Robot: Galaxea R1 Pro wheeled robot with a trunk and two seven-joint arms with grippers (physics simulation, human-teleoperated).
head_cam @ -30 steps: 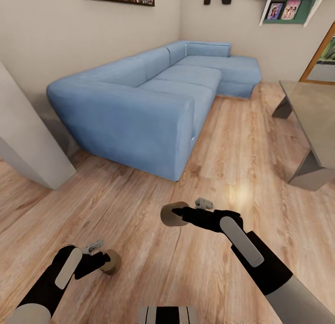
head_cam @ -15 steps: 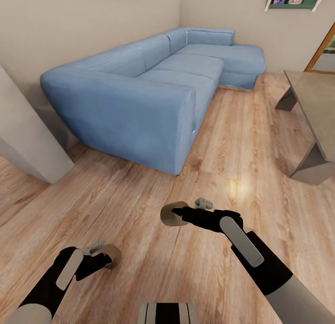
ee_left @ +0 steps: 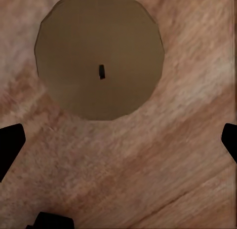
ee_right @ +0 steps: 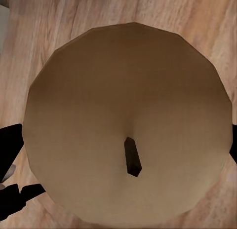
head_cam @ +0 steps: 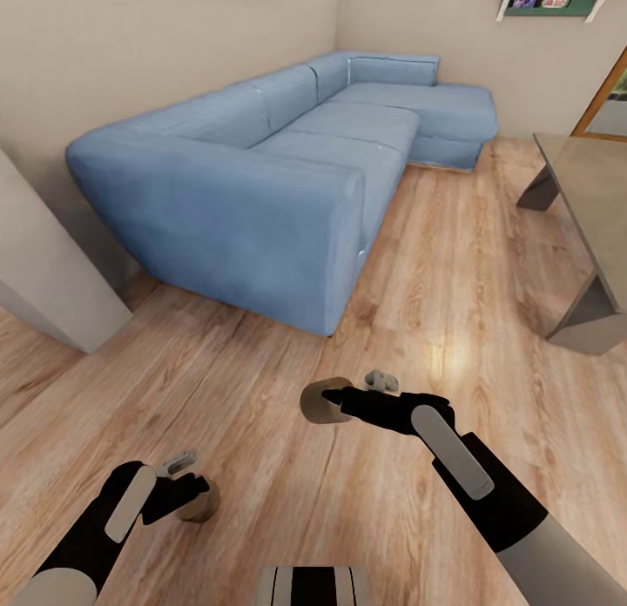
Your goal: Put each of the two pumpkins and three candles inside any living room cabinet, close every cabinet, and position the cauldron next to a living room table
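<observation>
Low in the frame's centre, the right gripper [head_cam: 341, 403] is closed on a tan candle [head_cam: 322, 400], held above the wooden floor [head_cam: 261, 397]; at lower left the left gripper [head_cam: 193, 493] sits by a second candle [head_cam: 202, 504], its fingertips [ee_left: 10, 145] spread wide, the candle beyond them. Open floor runs ahead between the blue sofa [head_cam: 261, 179], upper left, and the grey table [head_cam: 588, 205] at the right edge. A pale wall corner [head_cam: 43, 284] juts in at left.
</observation>
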